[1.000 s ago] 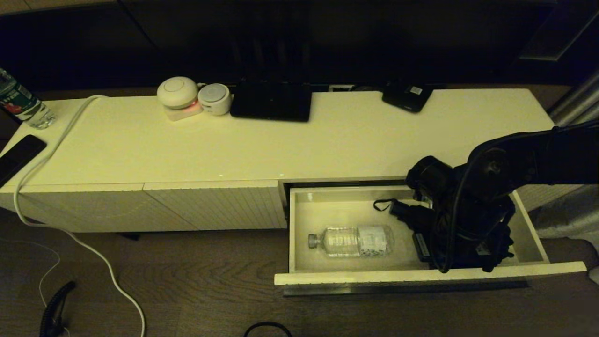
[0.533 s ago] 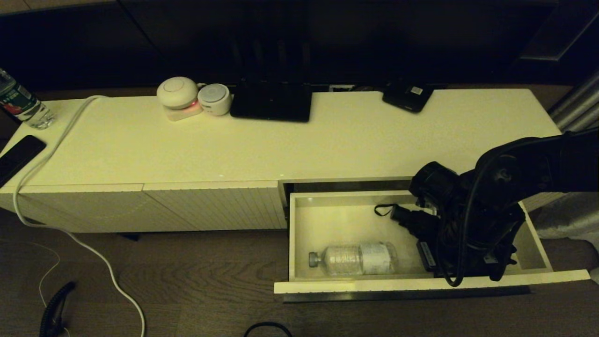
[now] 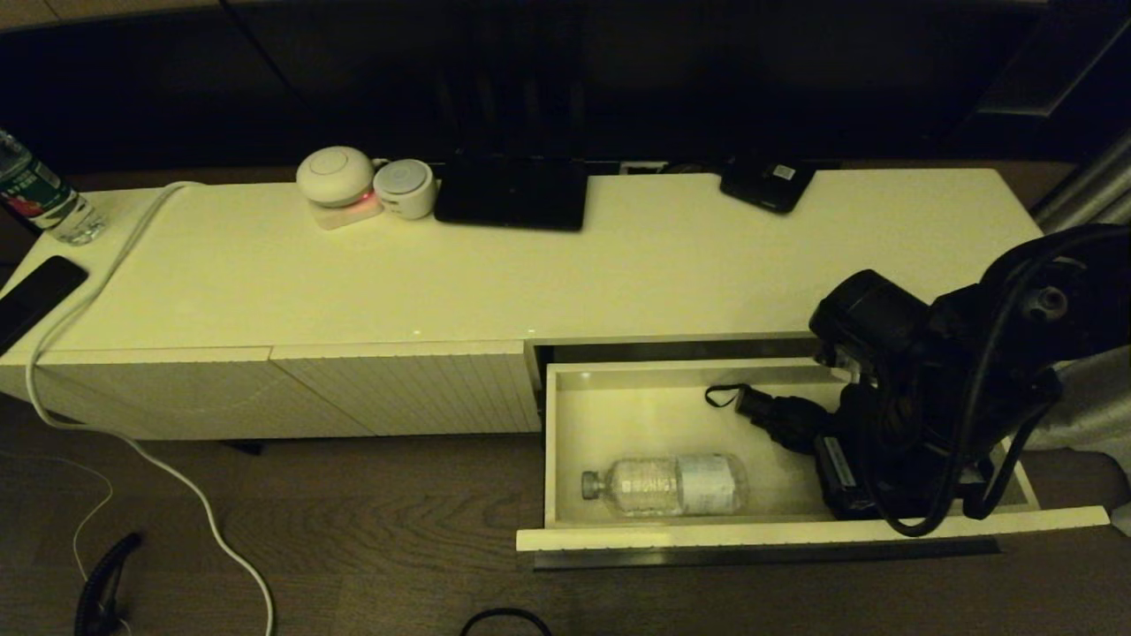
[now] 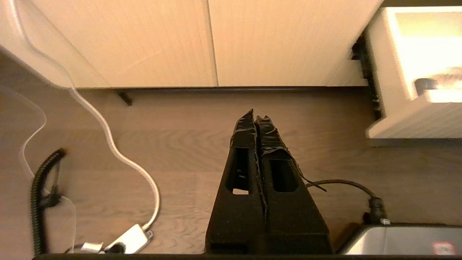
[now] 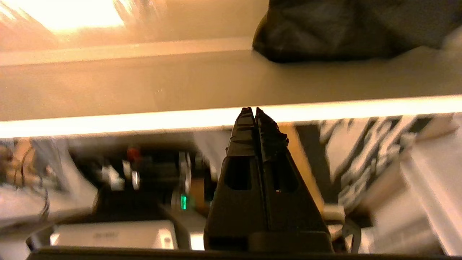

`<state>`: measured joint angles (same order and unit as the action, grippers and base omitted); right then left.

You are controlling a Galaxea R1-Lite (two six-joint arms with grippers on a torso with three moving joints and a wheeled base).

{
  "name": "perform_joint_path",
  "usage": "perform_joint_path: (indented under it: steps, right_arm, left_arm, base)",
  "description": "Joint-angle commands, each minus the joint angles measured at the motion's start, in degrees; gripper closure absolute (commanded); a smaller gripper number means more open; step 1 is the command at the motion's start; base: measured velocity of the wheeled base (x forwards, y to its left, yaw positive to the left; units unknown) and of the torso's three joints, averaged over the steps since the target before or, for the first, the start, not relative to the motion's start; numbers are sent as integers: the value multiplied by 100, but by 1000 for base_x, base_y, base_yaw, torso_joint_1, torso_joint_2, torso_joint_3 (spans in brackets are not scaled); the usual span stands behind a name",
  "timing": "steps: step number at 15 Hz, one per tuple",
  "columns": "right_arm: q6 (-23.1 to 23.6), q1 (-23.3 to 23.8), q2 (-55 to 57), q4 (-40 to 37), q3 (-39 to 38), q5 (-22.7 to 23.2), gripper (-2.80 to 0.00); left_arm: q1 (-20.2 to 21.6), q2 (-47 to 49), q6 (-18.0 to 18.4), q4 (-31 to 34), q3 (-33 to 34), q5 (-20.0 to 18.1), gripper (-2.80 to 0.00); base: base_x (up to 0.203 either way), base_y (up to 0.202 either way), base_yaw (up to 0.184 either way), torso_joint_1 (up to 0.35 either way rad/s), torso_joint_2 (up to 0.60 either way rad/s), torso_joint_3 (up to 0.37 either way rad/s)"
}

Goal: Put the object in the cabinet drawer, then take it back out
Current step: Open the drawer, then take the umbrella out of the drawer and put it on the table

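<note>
Cabinet (image 3: 530,274): one, long and low, cream-white top, ribbed front panels.
Cabinet drawer (image 3: 795,533): one, pulled open at the cabinet's right end; wide and shallow, cream-white, smooth plain inside, dark strip along the lower edge of its front.
Right arm (image 3: 972,353): one, black, reaching over the drawer's right end.
Bottles: two. One clear water bottle (image 3: 667,484) lies on its side on the drawer floor, near the front wall, grey cap toward the drawer's left wall, pale label round its body. One second bottle (image 3: 40,196) stands at the cabinet top's far left corner.
Dark flat devices on top: three, namely a black slab (image 3: 512,194) at the back, a smaller one (image 3: 767,184) to its right, a phone (image 3: 35,296) at the left edge.
Round white gadgets (image 3: 336,177): two, side by side at the back.
White cable (image 3: 115,265): one, running off the top down to the floor.
Right gripper (image 5: 251,112): fingers pressed together, holding nothing; tips just before the drawer's front edge in the wrist view; touching it or not, unclear. Apart from the water bottle.
Left gripper (image 4: 257,119): clenched, empty, parked over the wooden floor (image 4: 180,144) before the cabinet.
</note>
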<state>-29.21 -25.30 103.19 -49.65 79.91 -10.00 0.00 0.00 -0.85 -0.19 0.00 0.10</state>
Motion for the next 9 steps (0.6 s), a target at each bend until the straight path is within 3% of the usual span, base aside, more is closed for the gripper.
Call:
perform_joint_path:
  steps: [1, 3, 4, 5, 6, 9]
  right_arm:
    - [-12, -1, -521, 526, -162, -581, 0]
    - [50, -47, -861, 655, -388, -1099, 0]
    - [259, -46, -1040, 649, -433, -1259, 0]
    - [783, 0, -1267, 641, -497, -1331, 0]
    - [1433, 78, -1498, 637, -591, -1385, 0]
    - [4448, 896, -1970, 660, -763, -1426, 0]
  left_arm:
    - [0, -9, -3, -7, 0, -1, 0]
    - [0, -7, -3, -8, 3, -1, 0]
    - [0, -9, -3, -7, 3, -1, 0]
    - [0, -9, -3, -7, 9, -1, 0]
    - [0, -9, -3, -7, 8, -1, 0]
    - [0, -9, -3, -7, 9, -1, 0]
  base:
    - [0, 0, 0, 0, 0, 0]
    - [0, 0, 0, 0, 0, 0]
    - [0, 0, 0, 0, 0, 0]
    - [0, 0, 0, 0, 0, 0]
    - [0, 0, 0, 0, 0, 0]
    - [0, 0, 0, 0, 0, 0]
